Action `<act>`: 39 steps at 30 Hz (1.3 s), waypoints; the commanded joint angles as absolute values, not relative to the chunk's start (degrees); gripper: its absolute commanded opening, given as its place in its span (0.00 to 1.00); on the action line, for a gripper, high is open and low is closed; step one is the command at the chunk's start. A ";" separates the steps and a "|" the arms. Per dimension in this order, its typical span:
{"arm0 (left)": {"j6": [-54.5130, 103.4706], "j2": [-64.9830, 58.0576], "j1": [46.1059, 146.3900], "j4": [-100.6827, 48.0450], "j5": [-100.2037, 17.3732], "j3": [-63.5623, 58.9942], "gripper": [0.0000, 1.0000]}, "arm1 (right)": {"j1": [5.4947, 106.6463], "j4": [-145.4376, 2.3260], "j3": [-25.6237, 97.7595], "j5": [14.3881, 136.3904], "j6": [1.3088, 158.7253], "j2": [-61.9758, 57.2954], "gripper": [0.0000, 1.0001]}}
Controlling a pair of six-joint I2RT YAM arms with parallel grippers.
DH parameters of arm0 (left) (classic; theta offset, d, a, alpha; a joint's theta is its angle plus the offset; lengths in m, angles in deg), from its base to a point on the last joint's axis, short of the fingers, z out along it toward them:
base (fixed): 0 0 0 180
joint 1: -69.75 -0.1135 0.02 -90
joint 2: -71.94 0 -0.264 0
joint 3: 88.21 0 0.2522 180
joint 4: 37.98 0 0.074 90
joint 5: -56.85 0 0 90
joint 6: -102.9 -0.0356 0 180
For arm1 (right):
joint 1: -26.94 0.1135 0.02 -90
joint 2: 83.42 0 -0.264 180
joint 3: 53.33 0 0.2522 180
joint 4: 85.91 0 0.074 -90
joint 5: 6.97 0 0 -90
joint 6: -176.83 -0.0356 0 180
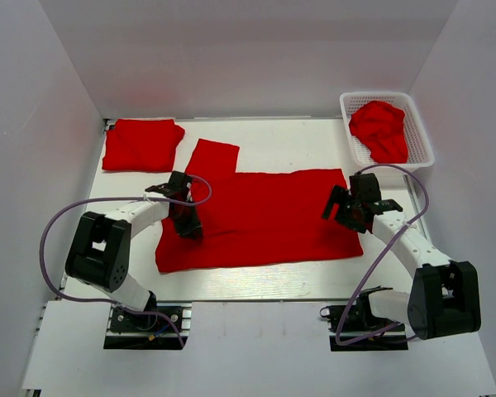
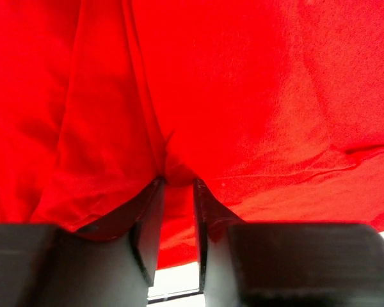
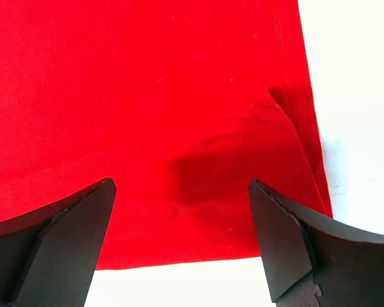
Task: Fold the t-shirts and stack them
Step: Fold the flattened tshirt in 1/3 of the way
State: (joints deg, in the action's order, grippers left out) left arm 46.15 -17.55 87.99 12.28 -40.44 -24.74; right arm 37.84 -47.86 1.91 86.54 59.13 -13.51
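t-shirt (image 1: 264, 219) | bright red | spread flat | one sleeve out

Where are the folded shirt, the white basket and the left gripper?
folded shirt (image 1: 142, 145): top view, its middle.
white basket (image 1: 420, 132): top view, right mesh wall.
left gripper (image 2: 178, 185): left wrist view, between its fingertips, where the spread shirt (image 2: 256, 96) is pinched.

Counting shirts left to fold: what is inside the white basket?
A crumpled red t-shirt lies in the basket. Whether more lie beneath it is hidden.
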 commanded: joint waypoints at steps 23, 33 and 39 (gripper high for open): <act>42.52 -21.83 88.82 9.19 -41.32 -13.64 0.00 | 37.58 -48.86 4.03 87.07 58.80 -13.90 0.90; 40.67 -27.63 89.88 9.01 -41.33 -6.52 0.00 | 37.67 -48.60 4.91 89.44 58.88 -13.28 0.90; 38.93 -28.69 89.88 7.26 -41.32 -4.15 0.00 | 37.58 -48.25 6.22 90.59 59.50 -12.41 0.90</act>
State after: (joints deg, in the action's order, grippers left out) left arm 41.00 -29.00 89.63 9.56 -40.88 -6.99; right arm 37.84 -47.92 3.63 88.86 58.84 -13.14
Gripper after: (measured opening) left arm 0.100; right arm 0.904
